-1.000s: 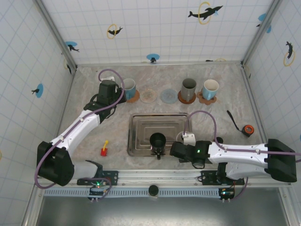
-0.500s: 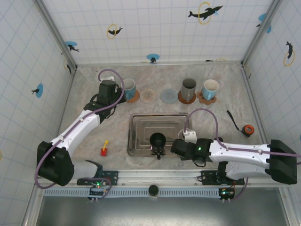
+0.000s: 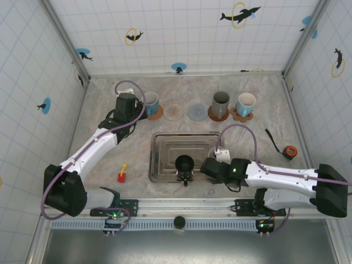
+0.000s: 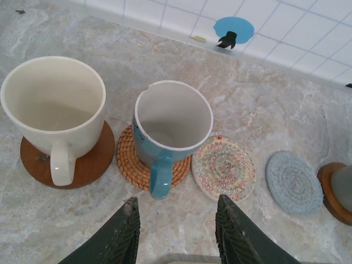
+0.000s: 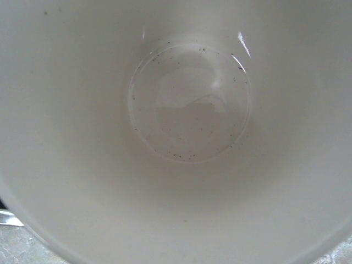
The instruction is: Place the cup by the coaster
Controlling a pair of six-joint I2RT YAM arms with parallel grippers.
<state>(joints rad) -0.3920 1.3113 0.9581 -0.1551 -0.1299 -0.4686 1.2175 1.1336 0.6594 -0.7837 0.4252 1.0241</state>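
Cup (image 5: 187, 110): pale, speckled inside, seen mouth-on, close against the right wrist camera.
Right gripper (image 3: 206, 166): at the near right corner of the tray (image 3: 165, 136), beside a dark cup (image 3: 184, 163); the jaws grip the pale cup.
Left gripper (image 4: 176, 234): jaws apart, empty, just short of the blue cup (image 4: 173, 126) on its woven coaster (image 4: 129, 165).
Multicoloured coaster (image 4: 223, 168), grey-blue coaster (image 4: 294, 181): bare.

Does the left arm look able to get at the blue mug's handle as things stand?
Probably yes. The left gripper is open right in front of the blue mug, whose handle points toward it with bare table between. The cream mug stands apart to the side.
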